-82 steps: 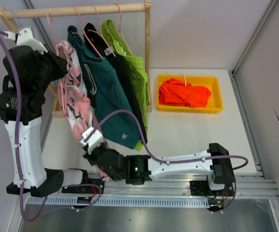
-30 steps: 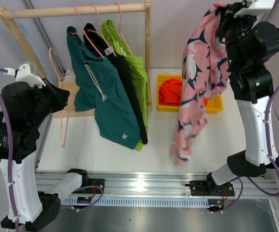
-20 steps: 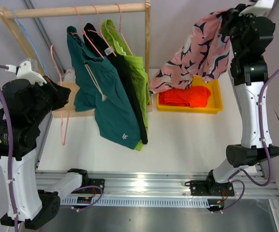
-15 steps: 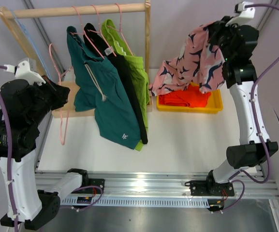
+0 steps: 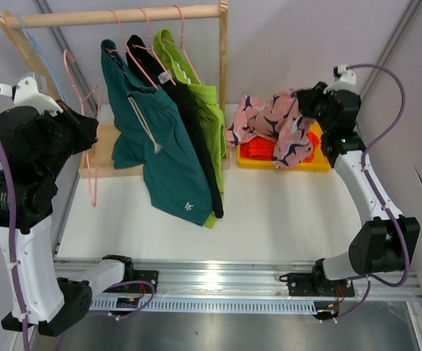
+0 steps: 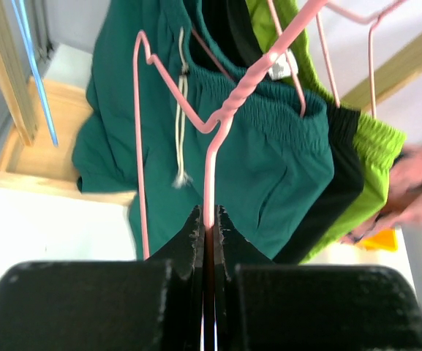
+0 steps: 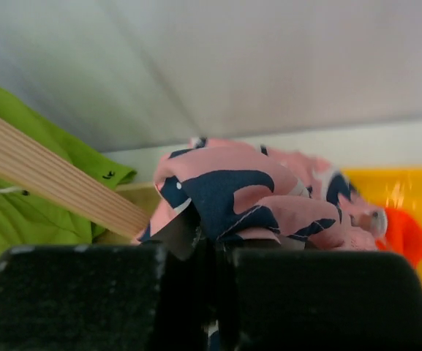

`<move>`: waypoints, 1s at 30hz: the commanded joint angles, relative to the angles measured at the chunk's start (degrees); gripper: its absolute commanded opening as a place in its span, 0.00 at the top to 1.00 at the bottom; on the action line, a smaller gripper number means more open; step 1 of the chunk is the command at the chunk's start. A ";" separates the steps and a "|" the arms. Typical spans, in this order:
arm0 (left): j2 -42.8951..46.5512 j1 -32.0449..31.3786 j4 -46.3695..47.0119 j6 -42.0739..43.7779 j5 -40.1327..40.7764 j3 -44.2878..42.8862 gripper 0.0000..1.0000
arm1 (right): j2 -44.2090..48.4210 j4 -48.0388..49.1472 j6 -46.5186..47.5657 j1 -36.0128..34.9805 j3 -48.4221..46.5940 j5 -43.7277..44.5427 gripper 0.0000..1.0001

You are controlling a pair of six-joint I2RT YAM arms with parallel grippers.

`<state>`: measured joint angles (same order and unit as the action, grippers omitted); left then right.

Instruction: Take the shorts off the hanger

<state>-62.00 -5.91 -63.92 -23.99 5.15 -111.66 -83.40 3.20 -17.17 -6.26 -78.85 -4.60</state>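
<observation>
My right gripper (image 5: 314, 102) is shut on the pink shorts with navy splotches (image 5: 273, 123), which droop over the yellow bin (image 5: 326, 162) and the orange shorts (image 5: 260, 148) in it. In the right wrist view the pink shorts (image 7: 269, 201) bunch against my gripper (image 7: 214, 245). My left gripper (image 5: 75, 126) is shut on an empty pink hanger (image 5: 86, 157), seen close in the left wrist view (image 6: 211, 168) between my shut jaws (image 6: 208, 219). Teal shorts (image 5: 152, 139), black shorts (image 5: 196, 139) and lime green shorts (image 5: 205, 102) hang on pink hangers from the wooden rail (image 5: 123, 15).
The wooden rack has an upright post (image 5: 224, 80) beside the bin and a wooden base tray (image 5: 101, 157) on the left. A blue hanger (image 5: 39, 55) hangs at the rail's left end. A grey wall stands at the right.
My right arm has swung down from high up, lowering the pink shorts onto the yellow bin. My left gripper has moved the empty pink hanger slightly lower.
</observation>
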 commanded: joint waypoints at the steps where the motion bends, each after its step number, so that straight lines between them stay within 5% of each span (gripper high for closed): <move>1: -2.77 -0.50 0.99 2.45 2.94 -5.67 1.00 | 3.06 6.20 -7.78 1.86 9.65 2.49 0.57; 2: -4.34 -0.50 0.99 2.89 3.29 -7.77 1.00 | 3.59 5.85 -9.18 1.87 11.85 2.93 0.01; 13: -16.83 2.12 1.96 4.04 4.62 -19.72 1.00 | 25.02 3.57 -12.98 -7.43 39.53 2.40 0.01; 20: -23.60 5.56 6.79 2.19 3.11 -22.20 1.00 | 37.59 0.23 -12.36 -21.76 47.72 8.47 0.01; 30: -30.72 10.65 11.97 2.02 -0.13 -26.16 1.00 | 42.61 -3.03 -13.15 -33.98 51.86 12.77 0.01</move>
<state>-92.33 3.95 -57.21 -21.98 7.09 -135.70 -42.26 -0.21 -29.17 -37.47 -27.81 4.71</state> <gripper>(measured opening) 0.039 0.993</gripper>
